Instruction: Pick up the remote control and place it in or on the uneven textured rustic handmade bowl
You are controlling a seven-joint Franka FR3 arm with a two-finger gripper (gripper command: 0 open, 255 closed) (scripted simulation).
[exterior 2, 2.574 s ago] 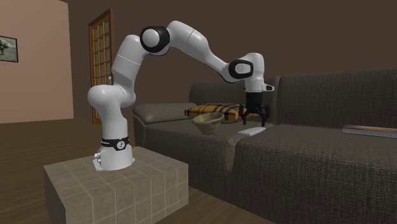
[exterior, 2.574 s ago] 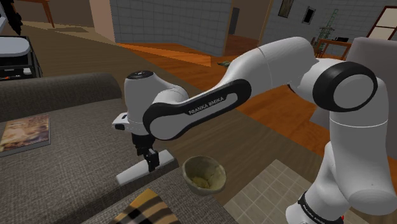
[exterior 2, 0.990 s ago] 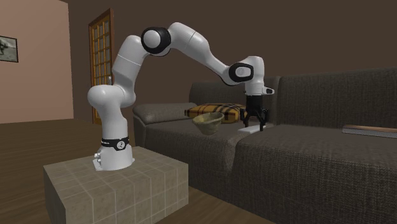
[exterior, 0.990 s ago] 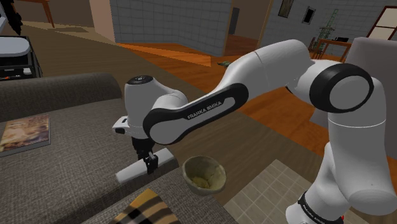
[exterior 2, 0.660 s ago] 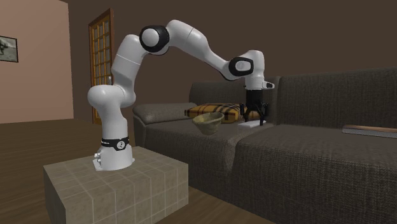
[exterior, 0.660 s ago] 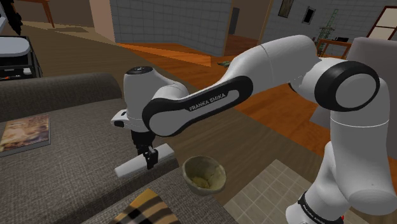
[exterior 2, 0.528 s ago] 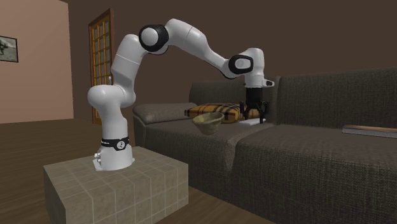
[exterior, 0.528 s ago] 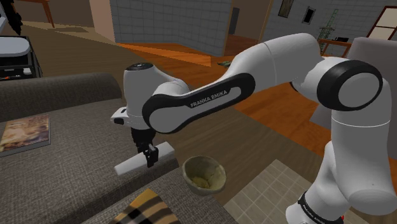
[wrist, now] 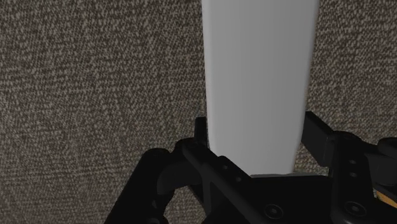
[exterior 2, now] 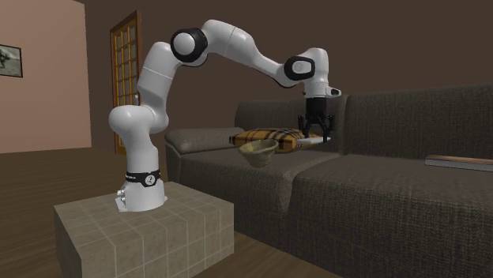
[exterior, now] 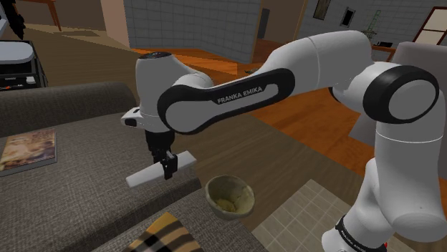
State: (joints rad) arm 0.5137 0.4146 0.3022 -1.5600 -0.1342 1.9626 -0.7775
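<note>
Shoulder view, left of centre: closed on the pale remote control at mid-length with the black gripper, holding it roughly level and clear of the brown sofa seat. Confirmed in the wrist view: clasped on both sides, cushion fabric behind. Pick apparently done. Left to do: carry it down and right to the bowl at lower centre of frame, then release. Compared with 2.6 s ago: then lying on the cushion between spread fingers, now gripped and raised.
</note>
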